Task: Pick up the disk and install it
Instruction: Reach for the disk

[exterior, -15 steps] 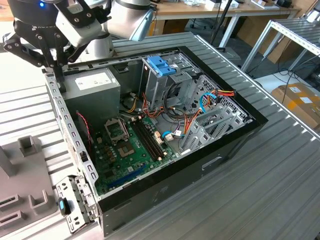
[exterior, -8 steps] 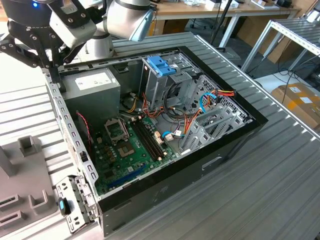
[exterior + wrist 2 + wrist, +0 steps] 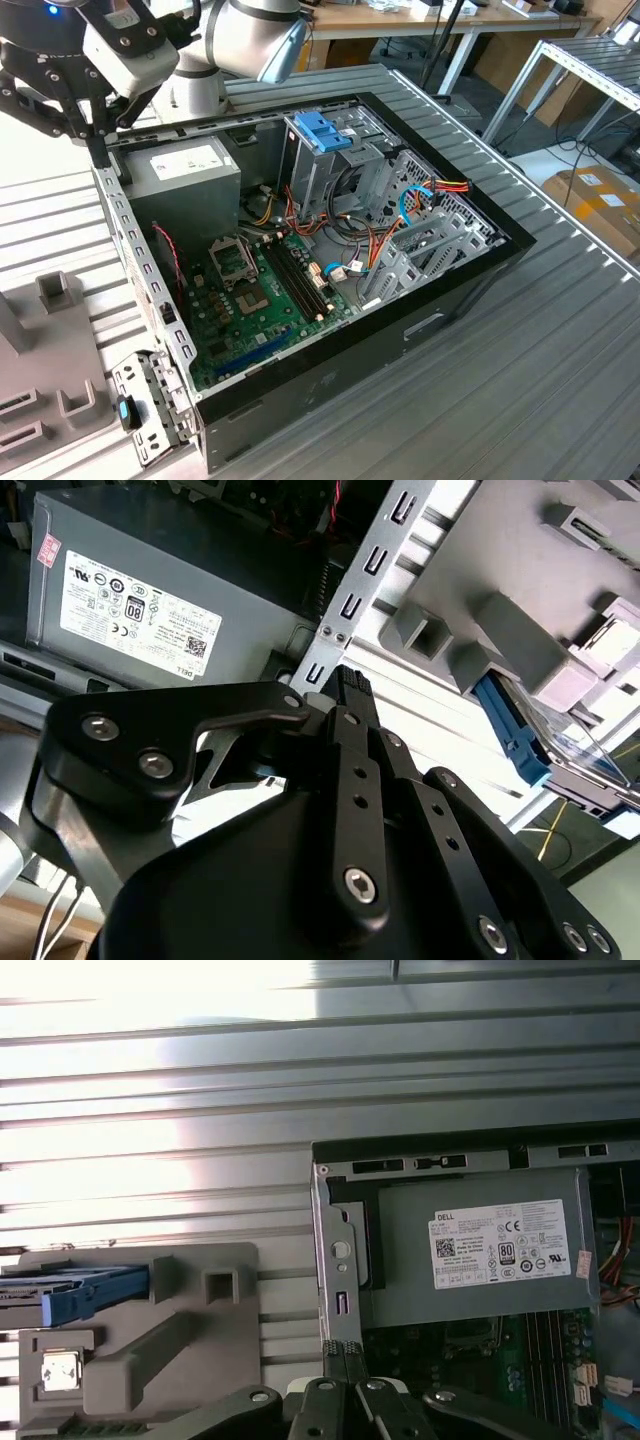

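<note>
Hanging over the corner of the open black sheet-metal PC case [image 3: 400,340], your black gripper of bolted link plates [image 3: 100,150] has its jaws pressed together w/ nothing between them. In both wrist views the gripper [image 3: 345,685] [image 3: 345,1355] tips meet close to the case's perforated bare-steel edge rail [image 3: 350,600]. The flat silver metal disk w/ blue plastic side rails [image 3: 70,1287] lies outside the case. It's slotted into a matte grey moulded plastic fixture [image 3: 180,1340] on the ribbed aluminium table [image 3: 200,1080], well apart from the gripper. The second wrist view catches the disk [image 3: 520,730] from another angle, blue rail and glossy face poking out of that fixture [image 3: 500,620]. Nearest the tips you've got the large grey painted-steel PSU box [image 3: 190,180], in the case's corner. Its white rectangular label [image 3: 500,1250] carries dense dark print, a barcode and cert marks. The second wrist view adds a small pinkish sticker [image 3: 48,548] at the box's corner. The exterior view takes in the whole interior: green motherboard [image 3: 260,290], a bare blue plastic bracket [image 3: 320,130] atop the steel drive cage, and red/orange/yellow cables [image 3: 450,187].
</note>
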`<action>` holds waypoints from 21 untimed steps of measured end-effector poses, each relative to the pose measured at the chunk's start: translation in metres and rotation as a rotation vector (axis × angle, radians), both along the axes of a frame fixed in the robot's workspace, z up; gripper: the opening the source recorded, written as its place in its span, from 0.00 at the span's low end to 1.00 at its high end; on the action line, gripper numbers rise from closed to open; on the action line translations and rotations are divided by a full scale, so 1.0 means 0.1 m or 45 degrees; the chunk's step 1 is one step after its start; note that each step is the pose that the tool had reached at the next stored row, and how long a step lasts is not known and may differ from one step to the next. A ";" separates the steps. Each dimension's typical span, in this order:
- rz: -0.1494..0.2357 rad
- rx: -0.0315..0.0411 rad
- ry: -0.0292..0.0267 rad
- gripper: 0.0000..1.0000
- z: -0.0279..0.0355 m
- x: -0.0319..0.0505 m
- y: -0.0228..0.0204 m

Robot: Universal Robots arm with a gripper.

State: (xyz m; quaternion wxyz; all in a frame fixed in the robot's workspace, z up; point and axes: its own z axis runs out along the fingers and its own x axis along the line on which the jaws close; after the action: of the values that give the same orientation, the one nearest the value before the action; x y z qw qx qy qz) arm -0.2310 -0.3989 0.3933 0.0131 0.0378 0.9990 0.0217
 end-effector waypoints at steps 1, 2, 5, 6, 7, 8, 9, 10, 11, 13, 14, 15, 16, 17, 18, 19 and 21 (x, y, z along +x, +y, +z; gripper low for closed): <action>0.000 0.0000 0.0000 0.11 0.000 -0.010 0.000; 0.000 0.0000 0.0000 0.11 0.000 -0.018 0.000; 0.000 0.0000 0.0000 0.11 0.000 -0.047 0.000; 0.000 0.0001 -0.0001 0.11 0.000 -0.068 0.000; 0.000 0.0000 0.0000 0.11 0.000 -0.080 0.000; 0.000 0.0000 -0.0001 0.11 0.000 -0.088 0.000; 0.000 0.0000 0.0000 0.11 0.000 -0.101 0.000; 0.000 0.0000 0.0000 0.11 0.000 -0.111 0.000; 0.000 0.0001 -0.0001 0.11 0.000 -0.121 0.000; 0.000 0.0000 -0.0001 0.11 0.000 -0.141 0.000; 0.000 0.0001 -0.0002 0.11 -0.001 -0.156 0.000; 0.000 0.0000 0.0000 0.11 0.000 -0.172 0.000; 0.000 0.0000 0.0000 0.11 0.000 -0.187 0.000; 0.000 0.0001 -0.0001 0.11 0.000 -0.196 0.000; 0.000 0.0001 -0.0001 0.11 0.000 -0.206 0.000; 0.000 0.0000 0.0000 0.11 0.000 -0.216 0.000; 0.000 -0.0001 0.0000 0.11 0.000 -0.235 0.000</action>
State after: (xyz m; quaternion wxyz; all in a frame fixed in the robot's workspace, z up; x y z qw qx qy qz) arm -0.2544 -0.3989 0.3933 0.0131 0.0379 0.9990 0.0217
